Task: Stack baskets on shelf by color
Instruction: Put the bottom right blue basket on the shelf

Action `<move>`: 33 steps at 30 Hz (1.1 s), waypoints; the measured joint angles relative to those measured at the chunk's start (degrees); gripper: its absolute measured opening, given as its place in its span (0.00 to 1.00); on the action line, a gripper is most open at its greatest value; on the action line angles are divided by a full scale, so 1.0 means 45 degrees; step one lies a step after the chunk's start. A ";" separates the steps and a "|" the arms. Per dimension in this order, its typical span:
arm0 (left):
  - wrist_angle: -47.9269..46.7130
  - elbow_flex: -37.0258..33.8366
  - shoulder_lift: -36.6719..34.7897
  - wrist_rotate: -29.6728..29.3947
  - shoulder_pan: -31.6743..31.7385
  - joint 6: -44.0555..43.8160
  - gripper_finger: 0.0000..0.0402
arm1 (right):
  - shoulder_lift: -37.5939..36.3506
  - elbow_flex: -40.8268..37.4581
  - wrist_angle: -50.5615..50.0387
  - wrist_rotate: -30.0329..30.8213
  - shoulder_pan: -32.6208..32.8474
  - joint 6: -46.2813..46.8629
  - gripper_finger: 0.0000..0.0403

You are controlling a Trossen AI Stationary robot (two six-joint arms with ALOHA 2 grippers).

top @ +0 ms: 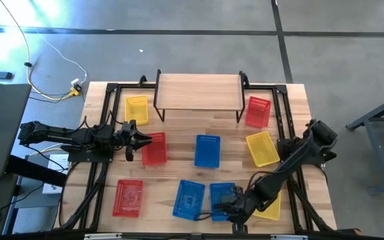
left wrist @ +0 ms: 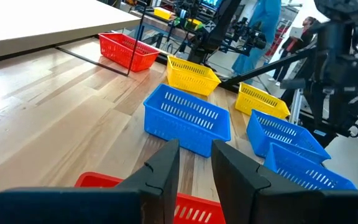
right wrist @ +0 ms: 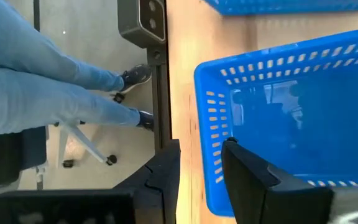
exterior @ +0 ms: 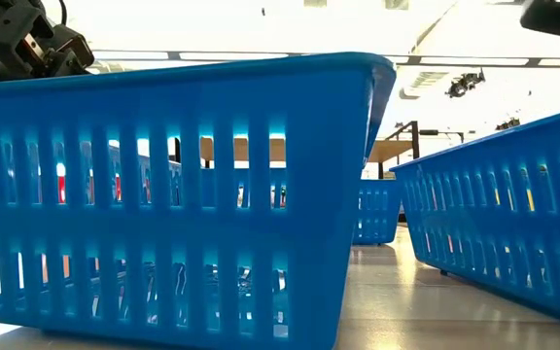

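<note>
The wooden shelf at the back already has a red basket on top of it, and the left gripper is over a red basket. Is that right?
Not quite. In the high view the shelf has nothing on top; the nearest red basket sits on the table beside its right end. The rest holds: the left gripper is over a red basket.
</note>
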 joint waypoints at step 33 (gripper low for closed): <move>-0.0014 0.0000 -0.0001 -0.0103 -0.0001 0.0000 0.21 | 0.2053 0.0000 0.1004 0.0739 0.0403 0.0143 0.26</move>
